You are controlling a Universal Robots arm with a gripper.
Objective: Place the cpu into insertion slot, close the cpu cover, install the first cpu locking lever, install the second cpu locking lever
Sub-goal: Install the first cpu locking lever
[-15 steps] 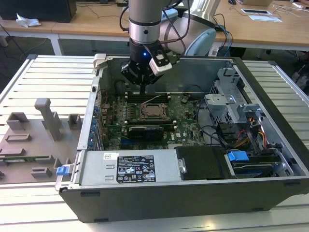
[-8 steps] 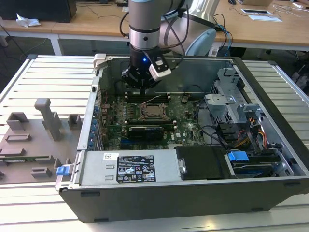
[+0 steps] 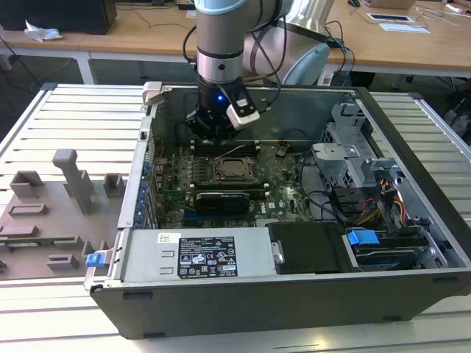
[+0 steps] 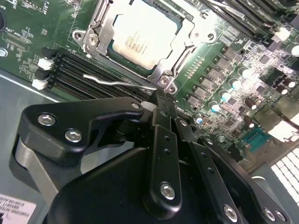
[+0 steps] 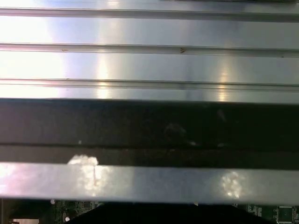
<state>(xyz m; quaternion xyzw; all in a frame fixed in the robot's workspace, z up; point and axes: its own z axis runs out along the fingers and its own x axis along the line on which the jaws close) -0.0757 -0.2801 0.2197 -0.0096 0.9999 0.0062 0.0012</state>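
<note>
Ribbed aluminium makes up the tabletop (image 3: 81, 110), and on it lies an open dark grey computer case (image 3: 243, 301) with its green motherboard (image 3: 283, 193) exposed. Near the board's middle sits the socket. In the second wrist view the cpu (image 4: 142, 36), its pale metal top catching the light, already lies in the slot, and the cpu cover (image 4: 184, 42) appears folded flat around it, its window framing the chip.

The gripper (image 4: 161, 100) hangs over the socket's far side in the exterior view, close to the case's back wall. Its black fingers (image 4: 163, 140) look pressed together into a narrow tip; I see nothing pinched between them. That tip sits just beside, perhaps touching, a thin wire locking lever (image 4: 117, 80) that runs along the socket's edge beside the black memory slots (image 4: 79, 70); contact itself I cannot confirm.

Judging by this, the work stands at a locking lever. To do it well, the tip should bear on the lever's bent handle rather than the cover or the surrounding capacitors, pushing down and slightly sideways so the wire tucks under its retaining hook, with steady, modest force to avoid skidding onto the board.
</note>
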